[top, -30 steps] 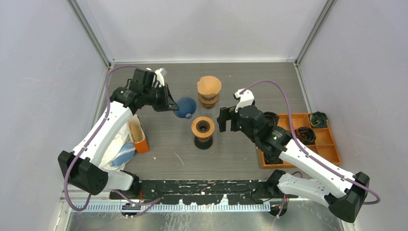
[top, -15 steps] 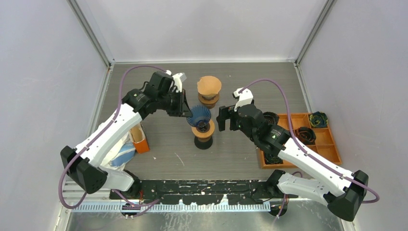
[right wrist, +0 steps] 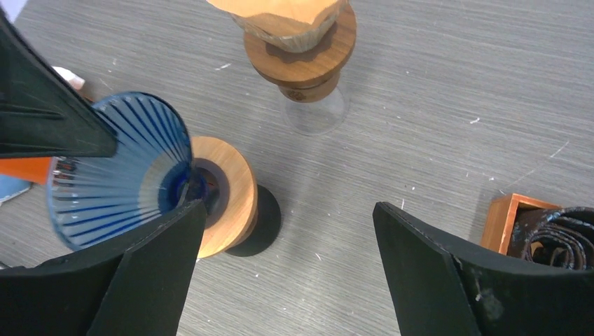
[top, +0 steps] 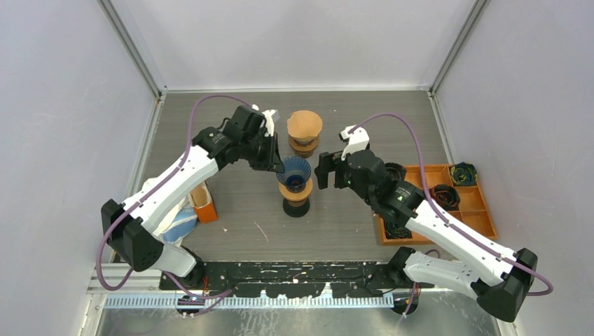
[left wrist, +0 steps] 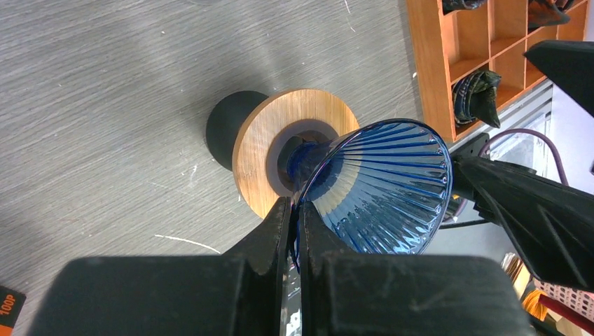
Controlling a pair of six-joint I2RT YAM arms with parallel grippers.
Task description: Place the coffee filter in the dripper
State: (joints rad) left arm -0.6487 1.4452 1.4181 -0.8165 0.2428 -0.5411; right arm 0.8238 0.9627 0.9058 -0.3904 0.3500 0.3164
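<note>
The coffee filter (top: pixel 294 170) is a blue ribbed cone, and my left gripper (top: pixel 275 163) is shut on its rim. The cone leans to one side, its narrow end at the centre hole of the dripper (top: pixel 295 193), a wooden ring on a black stand. In the left wrist view the gripper (left wrist: pixel 294 210) pinches the filter's (left wrist: pixel 382 182) wall above the ring (left wrist: pixel 260 157). My right gripper (top: pixel 323 173) hovers open just right of the dripper. In the right wrist view that gripper (right wrist: pixel 288 207) holds nothing, with the filter (right wrist: pixel 119 168) and the ring (right wrist: pixel 235 196) at its left finger.
A second wooden-ringed stand with a brown paper cone (top: pixel 304 130) stands behind the dripper. An orange compartment tray (top: pixel 485 213) with dark coiled items lies at the right. An orange box (top: pixel 202 197) and a white-blue bag (top: pixel 178 222) lie at the left.
My left arm has carried the blue filter rightwards from beside the dripper to over its wooden ring. The right arm has barely moved.
</note>
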